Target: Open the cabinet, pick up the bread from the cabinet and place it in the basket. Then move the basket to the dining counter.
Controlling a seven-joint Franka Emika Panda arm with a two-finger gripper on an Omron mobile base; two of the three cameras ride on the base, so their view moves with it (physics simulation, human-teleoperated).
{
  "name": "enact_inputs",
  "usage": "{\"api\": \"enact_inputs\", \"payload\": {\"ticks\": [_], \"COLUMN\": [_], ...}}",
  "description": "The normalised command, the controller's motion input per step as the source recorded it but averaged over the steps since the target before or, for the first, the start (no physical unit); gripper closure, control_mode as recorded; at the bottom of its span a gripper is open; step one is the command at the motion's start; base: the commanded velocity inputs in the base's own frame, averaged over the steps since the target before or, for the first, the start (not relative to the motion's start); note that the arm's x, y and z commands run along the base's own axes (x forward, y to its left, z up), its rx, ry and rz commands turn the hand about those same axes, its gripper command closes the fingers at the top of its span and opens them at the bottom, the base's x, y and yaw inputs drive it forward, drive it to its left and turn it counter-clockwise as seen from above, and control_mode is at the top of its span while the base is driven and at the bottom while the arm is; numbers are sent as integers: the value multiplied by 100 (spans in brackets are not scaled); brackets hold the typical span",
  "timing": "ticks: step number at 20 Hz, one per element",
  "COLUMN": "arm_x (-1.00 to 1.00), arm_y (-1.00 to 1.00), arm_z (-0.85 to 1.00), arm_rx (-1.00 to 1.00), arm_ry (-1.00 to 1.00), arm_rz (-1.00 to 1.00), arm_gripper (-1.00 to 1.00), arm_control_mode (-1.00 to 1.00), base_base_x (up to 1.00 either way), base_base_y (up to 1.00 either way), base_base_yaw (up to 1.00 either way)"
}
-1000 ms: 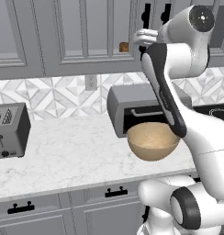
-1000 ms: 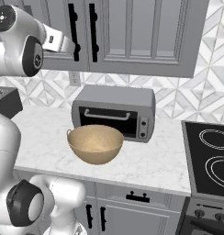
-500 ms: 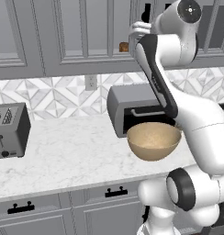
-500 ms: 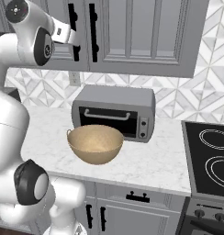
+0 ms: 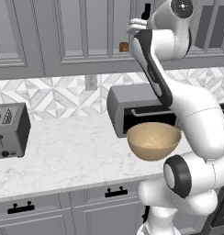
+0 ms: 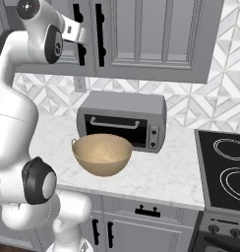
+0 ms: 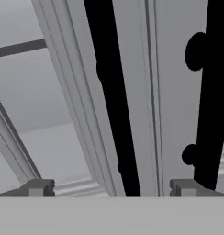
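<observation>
The jaws stand wide apart and hold nothing; the gripper (image 7: 111, 189) faces the cabinet (image 7: 169, 92) doors, with one black handle (image 7: 114, 105) running up between the fingertips (image 7: 38, 188) and a second handle at the right.

In the left base view the arm reaches up to the cabinet (image 5: 63, 36), and the bread (image 5: 124, 47) shows as a small brown lump behind the glass, just left of the hand. The basket (image 5: 153, 140) sits on the kitchen counter in front of the toaster oven (image 5: 132, 108), with a toaster (image 5: 10, 131) far left.

In the right base view the gripper (image 6: 81, 49) is up at the handles (image 6: 100, 29), and the basket (image 6: 102, 153) stands near the counter's front edge; a stove (image 6: 225, 167) lies to the right.

To open well, the jaws should probably centre on one handle, close firmly, then pull along the door's arc.

No writing can be read.
</observation>
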Motion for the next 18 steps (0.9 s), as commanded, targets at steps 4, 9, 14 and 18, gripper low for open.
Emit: {"api": "enact_inputs", "payload": {"ticks": [4, 9, 14, 18], "arm_x": [56, 33, 41, 48], "arm_y": [0, 0, 0, 0], "arm_z": [-2, -2, -21, -8], "arm_rx": [0, 0, 2, 4], "arm_ry": [-6, -8, -1, 0], "arm_rz": [0, 0, 0, 0], "arm_gripper": [-100, -100, -100, -100], "arm_control_mode": [-100, -100, -100, -100], "base_base_x": [0, 0, 0, 0], "base_base_y": [0, 0, 0, 0], "base_base_yaw": [0, 0, 0, 0]}}
